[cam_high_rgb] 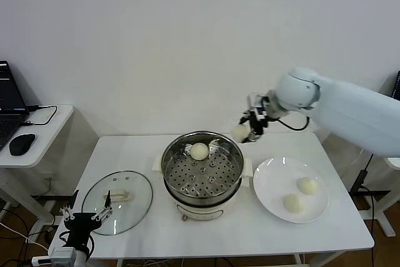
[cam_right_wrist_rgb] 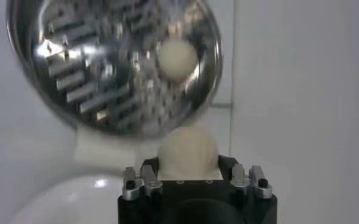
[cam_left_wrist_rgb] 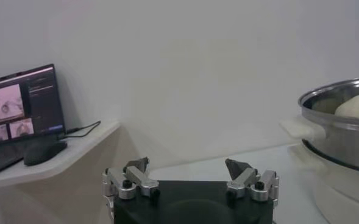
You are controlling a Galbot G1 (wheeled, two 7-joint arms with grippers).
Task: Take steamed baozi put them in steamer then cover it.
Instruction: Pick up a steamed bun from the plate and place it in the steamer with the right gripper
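The right gripper (cam_high_rgb: 248,130) grips a baozi (cam_high_rgb: 240,132) above the steamer (cam_high_rgb: 202,168) rim, one baozi (cam_high_rgb: 199,151) inside, while the left gripper (cam_high_rgb: 84,215) waits open by the table (cam_high_rgb: 325,223) edge

A white worktop (cam_high_rgb: 131,154) fills the lower middle of the frame. At its centre stands the steamer (cam_high_rgb: 202,172); lower left of that the cover (cam_high_rgb: 117,202) lies flat. A white plate (cam_high_rgb: 275,179) sits at the right.
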